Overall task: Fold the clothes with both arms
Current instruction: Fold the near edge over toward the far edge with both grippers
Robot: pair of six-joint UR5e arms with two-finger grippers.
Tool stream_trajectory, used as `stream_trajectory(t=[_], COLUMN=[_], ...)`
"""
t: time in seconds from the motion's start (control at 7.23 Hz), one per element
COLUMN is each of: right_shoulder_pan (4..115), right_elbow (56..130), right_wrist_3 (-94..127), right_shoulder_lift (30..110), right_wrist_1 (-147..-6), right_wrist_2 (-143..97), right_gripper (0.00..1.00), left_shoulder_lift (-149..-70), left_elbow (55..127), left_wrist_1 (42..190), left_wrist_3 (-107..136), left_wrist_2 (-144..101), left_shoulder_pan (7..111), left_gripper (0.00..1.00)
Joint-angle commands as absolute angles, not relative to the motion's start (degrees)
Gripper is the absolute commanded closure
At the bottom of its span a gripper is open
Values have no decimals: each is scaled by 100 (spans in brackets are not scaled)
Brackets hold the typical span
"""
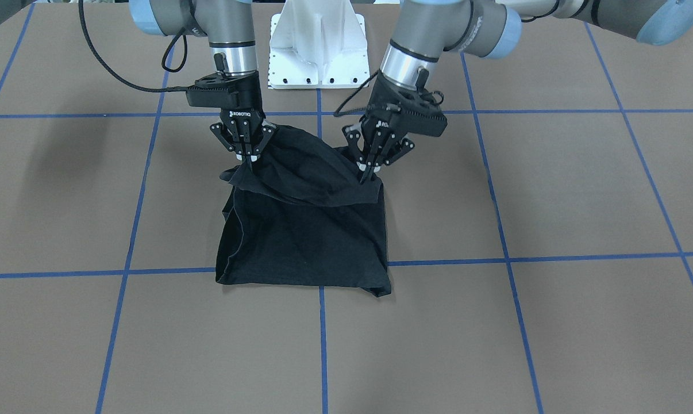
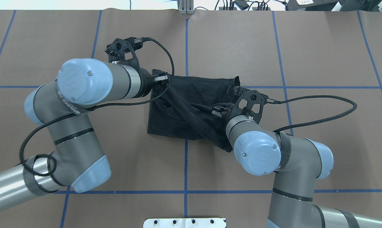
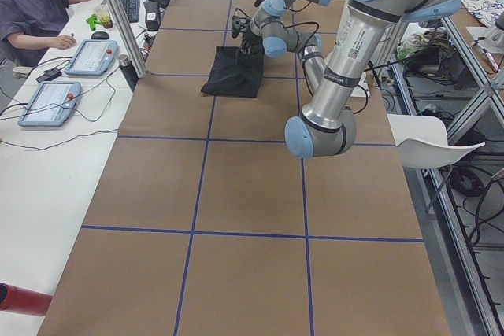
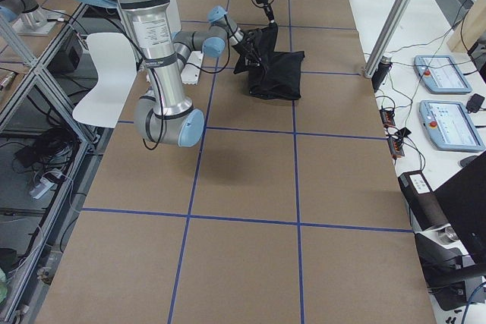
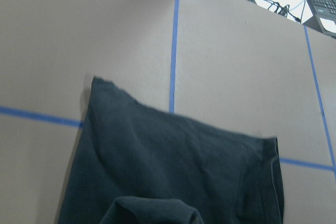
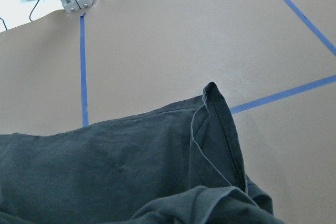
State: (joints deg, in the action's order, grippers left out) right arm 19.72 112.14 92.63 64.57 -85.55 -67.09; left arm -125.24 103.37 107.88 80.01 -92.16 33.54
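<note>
Both my grippers are clenched on the black T-shirt [image 1: 306, 241], which lies on the table [image 1: 553, 322] straight out at 12 o'clock from my base, across a crossing of blue tape lines [image 1: 323, 345]. Seen from across the table, with the shirt's middle as the dial, my right gripper [image 1: 247, 164] pinches the raised hem at 11 o'clock and my left gripper [image 1: 369, 172] pinches it at 1 o'clock. The half toward 6 o'clock lies flat.

Between the two pinches the cloth sags in a loose band rather than hanging taut. I judge that to be the main risk: if I carry the edge over to 6 o'clock with this slack, the middle will land first and bunch into a ridge. If one arm travels faster or higher than the other, the fold line will come out skewed. Each pinch looks shallow, near the corner, so a sharp pull could strip the cloth out of one gripper. Lifting too far could drag the flat half out of place.
</note>
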Motion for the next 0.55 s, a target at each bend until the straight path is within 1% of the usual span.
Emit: stream_trajectory(t=[0.0, 0.14, 0.41], right_shoulder_pan=[2231, 2319, 2574], right_elbow=[10639, 10261, 9409], right_wrist_3=[9097, 9097, 9088], right_shoulder_lift=[6050, 5725, 5215], right_wrist_1=[-8534, -8534, -8490], right_wrist_2=[-6767, -6820, -6908], right_gripper=[100, 100, 100], left_shoulder_lift=[-12673, -12787, -13042], left_elbow=[9697, 9442, 8679], left_wrist_1=[10863, 10924, 11432], left_wrist_3=[7779, 7770, 7770], left_wrist_2=[-9202, -9185, -9167], left_shoulder_pan=[3507, 3507, 3507], left_gripper=[100, 100, 100])
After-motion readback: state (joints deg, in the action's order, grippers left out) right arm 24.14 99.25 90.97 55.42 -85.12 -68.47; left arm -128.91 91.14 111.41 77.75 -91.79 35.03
